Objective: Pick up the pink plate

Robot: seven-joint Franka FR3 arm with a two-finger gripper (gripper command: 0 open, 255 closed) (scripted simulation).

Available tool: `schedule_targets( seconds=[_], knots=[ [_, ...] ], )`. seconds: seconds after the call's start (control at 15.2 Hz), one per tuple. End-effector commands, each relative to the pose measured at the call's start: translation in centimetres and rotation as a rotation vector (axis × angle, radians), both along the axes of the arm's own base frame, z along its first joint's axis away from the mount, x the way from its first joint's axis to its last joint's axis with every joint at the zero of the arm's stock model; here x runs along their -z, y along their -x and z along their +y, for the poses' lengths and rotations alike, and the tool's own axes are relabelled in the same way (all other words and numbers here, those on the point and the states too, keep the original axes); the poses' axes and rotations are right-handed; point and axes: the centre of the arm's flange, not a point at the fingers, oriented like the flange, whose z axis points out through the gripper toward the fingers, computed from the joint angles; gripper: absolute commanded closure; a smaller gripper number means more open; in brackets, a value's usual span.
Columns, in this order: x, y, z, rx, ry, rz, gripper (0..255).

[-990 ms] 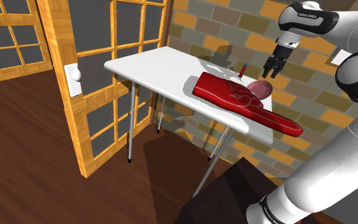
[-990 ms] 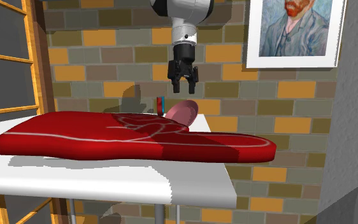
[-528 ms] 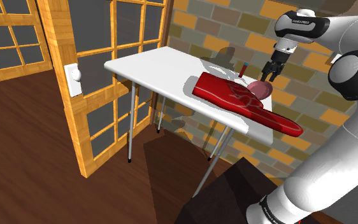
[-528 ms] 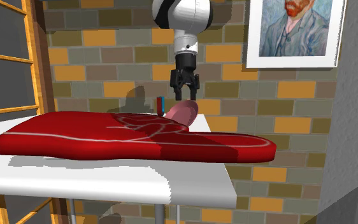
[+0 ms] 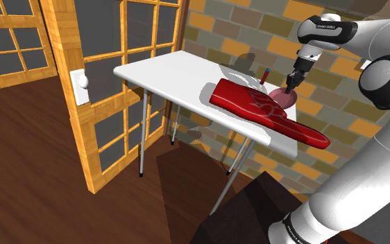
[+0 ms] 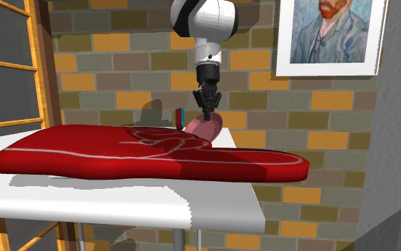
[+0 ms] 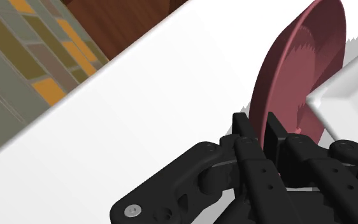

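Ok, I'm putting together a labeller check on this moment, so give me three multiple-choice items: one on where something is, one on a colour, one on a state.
1. Where is the pink plate?
A. On the floor
B. On the white table, behind the big red object as the second exterior view shows it
C. Hung beside the portrait

2. What colour is the large object lying across the table?
A. Green
B. Red
C. Blue

3. What is the claw doing?
A. Open, high above the table
B. Shut on the large object
C. Shut on the plate's rim

Answers:
1 B, the plate's top rises over the red object, close to the brick wall.
2 B, both exterior views show it red.
3 C, the wrist view shows the rim clasped between the two fingers.
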Motion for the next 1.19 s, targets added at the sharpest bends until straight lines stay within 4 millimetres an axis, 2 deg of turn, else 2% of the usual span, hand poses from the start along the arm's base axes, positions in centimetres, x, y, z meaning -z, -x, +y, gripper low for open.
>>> schedule_targets(
  seconds=[0.0, 0.26, 1.12],
  knots=[
    [0.0, 0.0, 0.0, 0.0, 0.0, 0.0, 255],
    [0.0, 0.0, 0.0, 0.0, 0.0, 0.0, 255],
    [-6.9, 0.0, 0.0, 0.0, 0.0, 0.0, 255]
  ],
)
